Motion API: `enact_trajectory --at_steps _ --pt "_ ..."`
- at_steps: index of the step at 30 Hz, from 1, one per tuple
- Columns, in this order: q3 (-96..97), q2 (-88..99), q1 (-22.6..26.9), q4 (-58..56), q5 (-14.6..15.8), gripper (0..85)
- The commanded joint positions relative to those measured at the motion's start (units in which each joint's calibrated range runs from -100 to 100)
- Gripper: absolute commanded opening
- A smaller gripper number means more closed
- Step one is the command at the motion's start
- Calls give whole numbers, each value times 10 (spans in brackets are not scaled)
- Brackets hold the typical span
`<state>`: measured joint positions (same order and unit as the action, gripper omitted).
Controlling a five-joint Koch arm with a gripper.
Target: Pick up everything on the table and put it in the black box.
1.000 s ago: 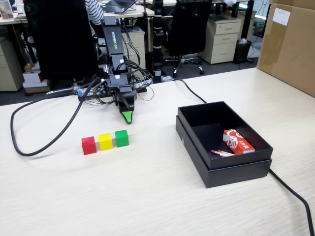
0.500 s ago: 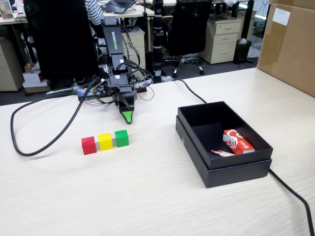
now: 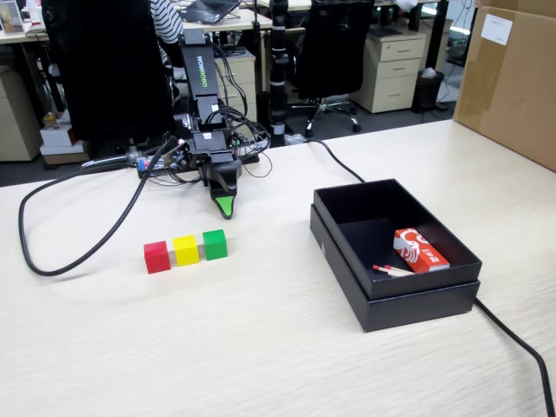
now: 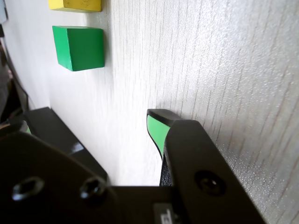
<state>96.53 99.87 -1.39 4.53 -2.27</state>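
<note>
Resting folded at the far side of the light beige wood-grain tabletop (image 3: 261, 347), the black hobby arm points its green-tipped gripper (image 3: 225, 207) down at the surface in the fixed view. The jaws stand wide open and hold nothing. Near of the gripper, three small plain cubes stand in a row, sides touching or nearly so: the red cube (image 3: 156, 257) at left, the yellow cube (image 3: 186, 250) in the middle, the green cube (image 3: 215, 244) at right and closest to the gripper, yet apart from it. To the right, well apart from the cubes, sits the shallow matte black cardboard box (image 3: 347, 252). It already holds a red-and-white printed packet (image 3: 420, 250) and thin matchsticks (image 3: 387, 270). No cube is in the box.

In the wrist view, the gripper (image 4: 156, 126) shows one green-faced tip low over the table (image 4: 224, 70); the other jaw stands well apart at left. The green cube (image 4: 78, 47) lies ahead, with the edge of the yellow cube (image 4: 74, 4) beyond it.

Handling, as a judgement: the cubes look rigid, light and smooth-painted, so slip is possible. Grasp each on two opposite flat faces, mid-height. The free faces are near and far; neighbours block the sides.
</note>
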Motion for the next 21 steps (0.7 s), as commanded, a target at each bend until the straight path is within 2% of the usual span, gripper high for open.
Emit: enact_trajectory --at_steps 1,21 --pt "7 -1 0 -28 -2 485" --pt "3 -1 5 -28 -2 484"
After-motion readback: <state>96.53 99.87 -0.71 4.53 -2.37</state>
